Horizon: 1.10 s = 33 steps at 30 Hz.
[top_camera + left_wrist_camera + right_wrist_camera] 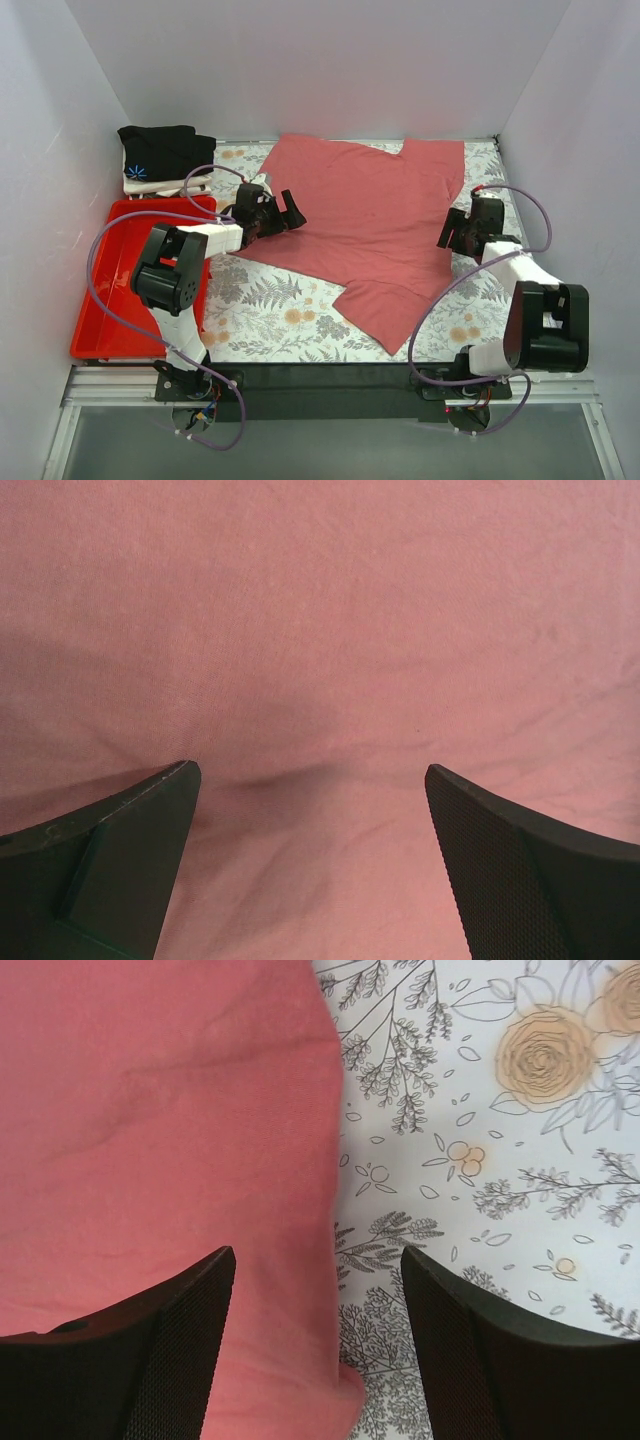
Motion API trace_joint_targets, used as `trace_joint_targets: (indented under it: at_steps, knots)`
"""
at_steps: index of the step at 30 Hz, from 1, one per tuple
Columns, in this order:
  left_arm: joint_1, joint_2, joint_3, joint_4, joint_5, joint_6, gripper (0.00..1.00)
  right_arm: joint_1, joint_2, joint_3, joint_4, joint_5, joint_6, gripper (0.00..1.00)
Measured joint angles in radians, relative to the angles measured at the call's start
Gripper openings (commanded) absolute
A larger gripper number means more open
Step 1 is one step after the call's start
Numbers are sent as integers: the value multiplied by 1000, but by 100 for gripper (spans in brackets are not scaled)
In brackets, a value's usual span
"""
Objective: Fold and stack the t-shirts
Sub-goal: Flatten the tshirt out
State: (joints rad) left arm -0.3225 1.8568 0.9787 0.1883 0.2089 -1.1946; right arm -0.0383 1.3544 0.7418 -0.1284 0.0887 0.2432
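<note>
A salmon-red t-shirt [370,225] lies spread out on the flower-printed table, with some wrinkles. At the shirt's left edge my left gripper [292,212] stands open. In the left wrist view the red cloth [320,630] fills the picture and the left gripper [310,770] has its jaws wide apart just above it. My right gripper [450,232] is at the shirt's right edge. It is open [318,1252], with the shirt's hem [300,1340] running between the jaws, not pinched. A folded black t-shirt [165,148] with a blue starburst lies at the back left on a white one [165,187].
A red plastic tray [105,300] lies on the left side of the table beside the left arm. White walls close in the back and both sides. The patterned cloth [270,310] shows in front of the shirt.
</note>
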Motion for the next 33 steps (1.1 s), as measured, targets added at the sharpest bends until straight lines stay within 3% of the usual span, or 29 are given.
trace_joint_targets:
  at_steps: [9,12,15,16,18,25,33]
  knots:
    - [0,0,0,0,-2,0,89,-21,171,1,102,-132,-5,58]
    - [0,0,0,0,-2,0,89,-28,200,5,133,-173,-4,53]
    - [0,0,0,-1,-2,1,89,-34,232,13,169,-229,-9,32]
    - [0,0,0,-1,-2,0,89,-34,240,15,175,-240,-2,14]
    - [0,0,0,-1,-3,1,89,-36,257,23,187,-269,2,1]
    - [4,0,0,-1,-1,0,89,-98,257,48,130,-268,-16,1]
    - [19,0,0,-2,18,-6,89,-184,163,140,-1,-64,-55,20]
